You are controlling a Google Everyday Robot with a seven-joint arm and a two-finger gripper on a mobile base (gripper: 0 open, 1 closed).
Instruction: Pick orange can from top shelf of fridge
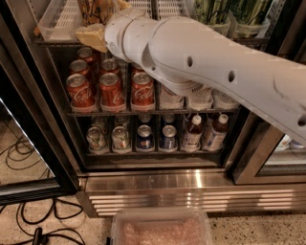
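The orange can, orange-brown with dark streaks, stands at the front of the top shelf of the fridge, cut off by the frame's top edge. My gripper is at the can, at the end of the big white arm that reaches in from the right. A tan part of the gripper lies just below and left of the can at the shelf's front edge. The arm hides the middle of the top shelf.
Green-streaked cans stand at the top right. Red cola cans fill the middle rack beside white containers. Cans and bottles fill the lower rack. The dark-framed door hangs open at left. Cables and a clear plastic bin lie on the floor.
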